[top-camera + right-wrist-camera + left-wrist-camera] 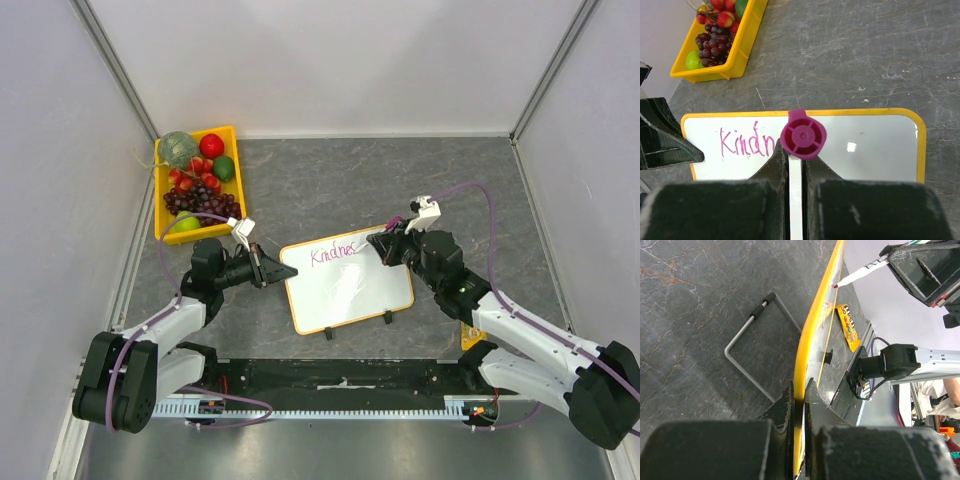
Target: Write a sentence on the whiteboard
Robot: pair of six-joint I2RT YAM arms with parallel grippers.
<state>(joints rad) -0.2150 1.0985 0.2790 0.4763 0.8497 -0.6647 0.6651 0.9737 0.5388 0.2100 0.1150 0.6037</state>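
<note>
Whiteboard (350,290) lay mid-table, skewed, btwn both arms. L gripper (799,400) was clamped on its yellow frame, left edge. R gripper (795,162) was pinched tight on pink marker (803,136), tip at board. Sentence (333,252) incomplete: "Kindnes", top-left corner.

yellow fruit tray (745,40), candy packet (847,326), wire stand (745,325)

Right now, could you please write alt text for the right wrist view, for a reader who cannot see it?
The right gripper grips a magenta-ended marker over the whiteboard, where pink writing reads "Kindn". A yellow tray of fruit sits on the grey table beyond.
</note>
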